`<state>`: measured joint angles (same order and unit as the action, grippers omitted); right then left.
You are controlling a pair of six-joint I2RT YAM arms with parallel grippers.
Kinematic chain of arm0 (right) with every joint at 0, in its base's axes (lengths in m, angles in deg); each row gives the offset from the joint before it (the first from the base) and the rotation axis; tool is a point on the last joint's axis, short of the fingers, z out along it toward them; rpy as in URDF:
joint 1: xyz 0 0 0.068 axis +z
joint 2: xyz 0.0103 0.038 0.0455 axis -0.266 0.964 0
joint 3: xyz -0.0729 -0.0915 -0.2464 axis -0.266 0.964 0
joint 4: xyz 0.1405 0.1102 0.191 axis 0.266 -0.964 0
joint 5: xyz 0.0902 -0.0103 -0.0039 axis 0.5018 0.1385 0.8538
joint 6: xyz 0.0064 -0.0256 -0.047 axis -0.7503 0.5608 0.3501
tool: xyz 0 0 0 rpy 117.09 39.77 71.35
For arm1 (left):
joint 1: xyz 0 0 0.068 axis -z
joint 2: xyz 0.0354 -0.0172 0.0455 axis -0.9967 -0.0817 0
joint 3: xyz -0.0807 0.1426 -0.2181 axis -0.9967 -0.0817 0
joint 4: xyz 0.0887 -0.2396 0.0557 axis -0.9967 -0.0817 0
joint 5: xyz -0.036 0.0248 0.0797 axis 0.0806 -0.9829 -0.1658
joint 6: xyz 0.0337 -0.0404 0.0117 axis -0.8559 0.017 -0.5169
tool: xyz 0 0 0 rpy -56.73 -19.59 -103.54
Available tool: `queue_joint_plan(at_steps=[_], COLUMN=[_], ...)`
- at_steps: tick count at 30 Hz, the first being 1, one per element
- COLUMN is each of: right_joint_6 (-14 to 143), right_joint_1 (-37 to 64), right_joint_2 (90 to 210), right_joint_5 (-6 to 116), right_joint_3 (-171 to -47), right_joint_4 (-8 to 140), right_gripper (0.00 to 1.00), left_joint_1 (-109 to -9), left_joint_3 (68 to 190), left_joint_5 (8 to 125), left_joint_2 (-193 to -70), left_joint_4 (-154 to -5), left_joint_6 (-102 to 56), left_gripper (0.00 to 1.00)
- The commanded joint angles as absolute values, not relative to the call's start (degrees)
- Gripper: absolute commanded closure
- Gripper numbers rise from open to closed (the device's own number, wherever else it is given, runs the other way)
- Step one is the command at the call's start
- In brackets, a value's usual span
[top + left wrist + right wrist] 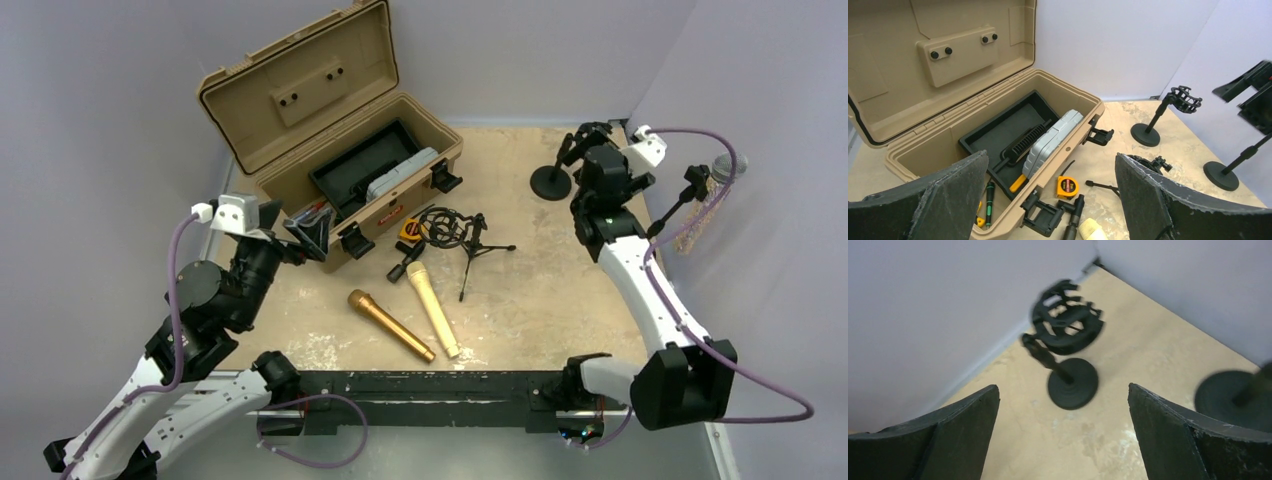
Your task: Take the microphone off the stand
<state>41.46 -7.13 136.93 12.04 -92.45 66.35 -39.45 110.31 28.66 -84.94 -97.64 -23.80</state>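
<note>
A sparkly beige microphone (712, 205) with a grey head sits in the clip of a black stand (690, 190) by the right wall. Only that stand's round base and part of its pole show in the right wrist view (1233, 397) and the left wrist view (1220, 175). My right gripper (585, 138) is open and empty, left of that microphone, above a second stand (550, 180). That stand's empty shock mount (1068, 325) and base show between my open right fingers (1063, 440). My left gripper (310, 235) is open and empty at the toolbox's front edge; the left wrist view (1050, 200) shows it open too.
An open tan toolbox (340, 150) with a black tray stands at the back left. A gold microphone (390, 325), a cream microphone (432, 308), a fallen tripod shock mount (455, 235) and a yellow tape measure (1067, 186) lie mid-table. Walls close the back and right.
</note>
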Motion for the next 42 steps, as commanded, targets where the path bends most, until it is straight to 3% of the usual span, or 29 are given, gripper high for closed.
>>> queue_joint_plan(at_steps=[1, 8, 12, 29, 42], right_joint_6=[25.27, -9.26, -15.01, -8.17, -3.77], right_joint_1=[-7.26, -7.74, -8.29, -12.15, -19.01], right_joint_2=[142.29, 160.45, 163.39, 151.22, 155.16], right_joint_5=[-3.21, -14.88, -14.92, -32.76, -42.49], right_joint_3=[-90.47, -96.89, -94.65, -96.71, -102.26], right_joint_4=[55.73, 30.48, 30.67, 30.96, 30.75], right_gripper=[0.01, 0.01, 0.01, 0.01, 0.01], left_joint_1=[-39.02, -38.58, -38.06, -37.50, -35.81], left_joint_3=[112.43, 112.36, 111.75, 111.22, 111.22], left_joint_5=[30.73, 30.89, 29.57, 30.78, 30.69], left_joint_2=[-84.60, -85.88, -86.56, -88.94, -89.52], left_joint_4=[-97.79, -98.25, -97.58, -97.20, -97.19], left_joint_6=[-21.93, -21.20, -22.04, -21.66, -21.91], left_gripper=[0.06, 0.06, 0.06, 0.07, 0.07])
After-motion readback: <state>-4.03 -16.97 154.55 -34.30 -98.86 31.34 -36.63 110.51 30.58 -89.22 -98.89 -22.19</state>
